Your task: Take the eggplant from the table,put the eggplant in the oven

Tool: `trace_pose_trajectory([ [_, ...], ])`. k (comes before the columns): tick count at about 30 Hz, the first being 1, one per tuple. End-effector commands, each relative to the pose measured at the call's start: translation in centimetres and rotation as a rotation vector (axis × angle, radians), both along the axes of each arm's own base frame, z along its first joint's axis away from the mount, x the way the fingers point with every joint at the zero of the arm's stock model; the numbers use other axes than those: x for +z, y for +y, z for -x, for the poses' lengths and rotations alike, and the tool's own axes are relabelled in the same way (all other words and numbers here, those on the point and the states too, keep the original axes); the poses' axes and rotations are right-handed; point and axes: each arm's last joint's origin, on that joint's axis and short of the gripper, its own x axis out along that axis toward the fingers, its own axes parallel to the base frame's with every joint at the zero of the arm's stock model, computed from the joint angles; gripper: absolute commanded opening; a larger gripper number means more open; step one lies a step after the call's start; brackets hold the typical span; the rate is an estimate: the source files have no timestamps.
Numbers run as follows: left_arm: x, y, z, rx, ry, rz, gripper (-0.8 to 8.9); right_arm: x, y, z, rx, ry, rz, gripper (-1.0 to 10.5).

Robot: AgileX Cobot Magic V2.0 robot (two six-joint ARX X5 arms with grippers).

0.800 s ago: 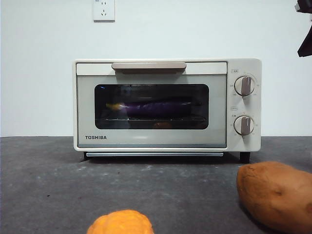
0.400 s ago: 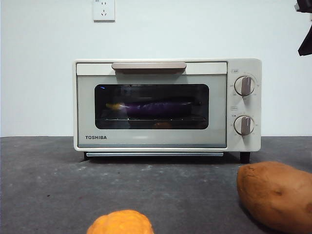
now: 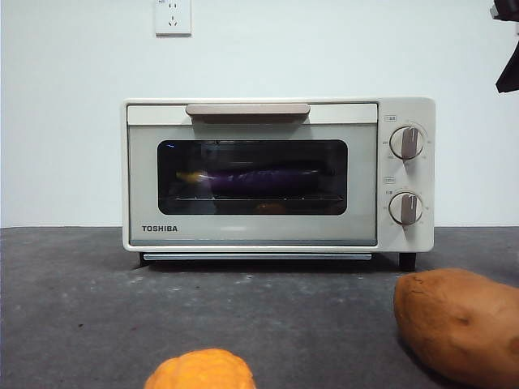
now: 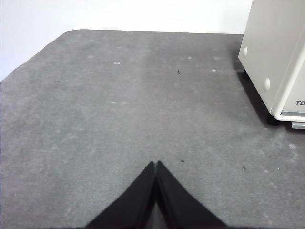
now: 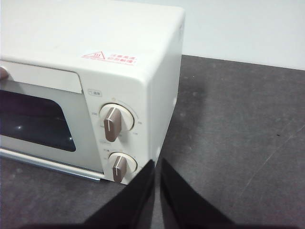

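Observation:
The eggplant (image 3: 259, 180) lies lengthwise on the rack inside the cream oven (image 3: 277, 174), seen through the dark glass of its closed door. My right gripper (image 5: 157, 164) is shut and empty, hovering above the table beside the oven's knob end (image 5: 114, 143); in the front view it shows only as a black tip (image 3: 508, 69) at the top right corner. My left gripper (image 4: 156, 166) is shut with nothing in it, over bare table (image 4: 119, 109) off the oven's other side (image 4: 276, 52).
A brown sweet potato (image 3: 458, 324) lies at the front right of the table. An orange pumpkin (image 3: 200, 370) pokes up at the front edge. A wall socket (image 3: 173, 16) is on the white wall behind.

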Motion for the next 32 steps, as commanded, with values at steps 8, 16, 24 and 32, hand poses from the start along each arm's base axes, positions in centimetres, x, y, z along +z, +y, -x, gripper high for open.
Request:
trace_pose_trajectory([
  [8,-0.8,0.0,-0.1,-0.001,0.032,-0.004,0.06,1.5,-0.3,2.1,-0.056,-0.104,0.037,0.0],
  [16,-0.8,0.0,-0.1,0.000,0.032,-0.004,0.06,1.9,-2.9,6.9,-0.200,-0.349,0.076,0.0],
  [24,-0.8,0.0,-0.1,0.000,0.032,-0.004,0.06,-5.2,-3.9,7.5,-0.216,-0.322,0.068,0.0],
  [32,-0.8,0.0,-0.1,0.000,0.033,-0.004,0.06,-9.5,-4.1,6.8,-0.217,-0.214,0.034,0.0],
])
